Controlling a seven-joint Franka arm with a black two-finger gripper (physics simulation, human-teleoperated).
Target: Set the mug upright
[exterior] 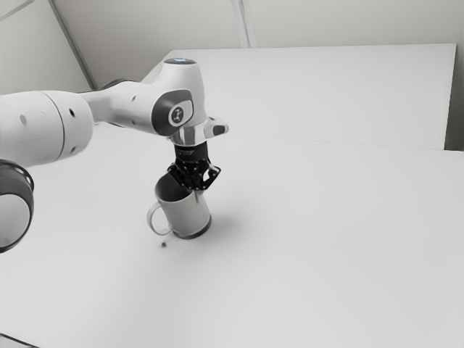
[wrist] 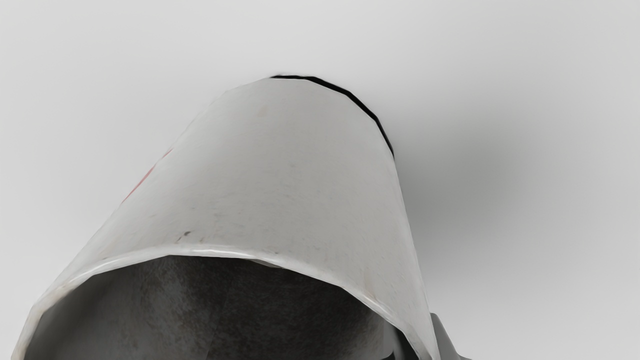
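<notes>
While jaws clench its rim, one fingertip (wrist: 443, 342) outside, one inside, a pale mug (exterior: 187, 214), tilted, dark within.

Counted in the exterior view: one mug (exterior: 188, 216), with one handle (exterior: 151, 220) at its nine o'clock; one gripper (exterior: 195, 189) at the mug's twelve; one robot arm (exterior: 134, 106), entering from between nine and ten; one small dark speck (exterior: 164, 245) at the mug's seven; one table (exterior: 326, 254) beneath.

Mug (wrist: 300, 170) partly beyond wrist view's edge
</notes>
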